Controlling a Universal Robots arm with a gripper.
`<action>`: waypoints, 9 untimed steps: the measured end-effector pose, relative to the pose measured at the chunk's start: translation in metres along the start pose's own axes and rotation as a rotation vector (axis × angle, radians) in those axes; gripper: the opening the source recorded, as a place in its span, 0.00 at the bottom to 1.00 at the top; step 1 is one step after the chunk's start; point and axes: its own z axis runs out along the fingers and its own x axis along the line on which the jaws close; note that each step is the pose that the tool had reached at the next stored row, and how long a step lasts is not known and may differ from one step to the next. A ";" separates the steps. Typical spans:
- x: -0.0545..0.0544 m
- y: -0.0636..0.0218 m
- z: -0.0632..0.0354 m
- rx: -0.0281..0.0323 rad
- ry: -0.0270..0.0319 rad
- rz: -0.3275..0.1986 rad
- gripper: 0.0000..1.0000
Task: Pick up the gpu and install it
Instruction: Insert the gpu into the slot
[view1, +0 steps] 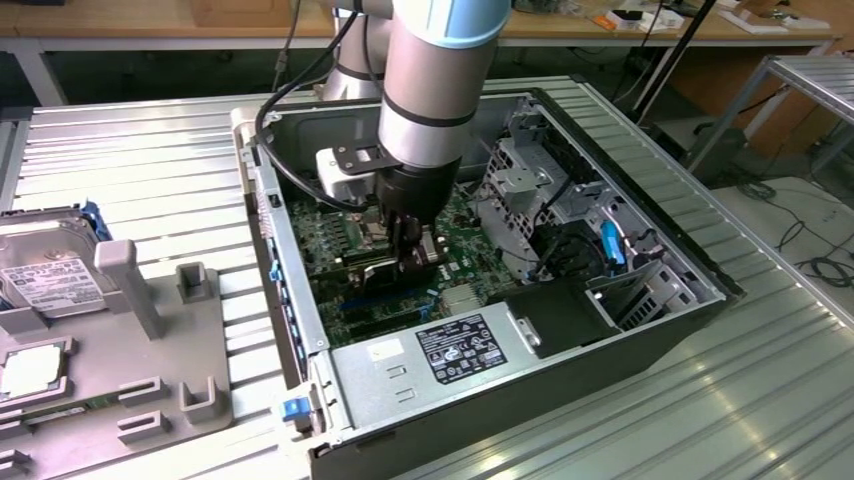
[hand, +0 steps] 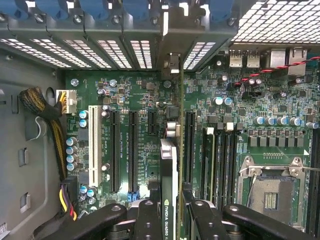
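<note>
1. The gpu (hand: 169, 167), a thin dark expansion card with a silvery metal bracket at its far end and an NVIDIA label on its near edge, stands on edge inside the open case.
2. In the wrist view it is seen edge-on, running across the board between 2 long black expansion slots (hand: 132, 150), with its bracket end up against the row of perforated rear slot covers (hand: 100, 50).
3. Whether its lower edge touches a slot cannot be told.
4. The jaws are opening around the card, 1 black finger on each side near the labelled end.
5. In the exterior view the card (view1: 371, 272) sits low over the green motherboard (view1: 320, 240), under the silver and grey robot arm (view1: 434, 90) that reaches straight down into the case.
6. On the board, a white slot (hand: 93, 145) lies further out on 1 side and an empty metal-framed processor socket (hand: 270, 192) on the other.
7. A braided cable bundle (hand: 42, 107) runs along the grey case wall.
8. The black open computer case (view1: 667, 250) lies on its side on the ribbed metal worktop (view1: 147, 160), with a silver labelled power supply (view1: 427, 355) at its near end.
9. On the exterior view's left, a grey parts fixture (view1: 134, 330) holds a silver hard drive with a white label (view1: 47, 270).
</note>
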 end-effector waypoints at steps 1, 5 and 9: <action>0.000 0.0000 0.0000 0.0000 0.0000 0.000 0.27; 0.000 0.0000 0.0010 0.0015 0.0001 -0.001 0.27; 0.000 0.0000 0.0022 0.0035 0.0003 -0.002 0.27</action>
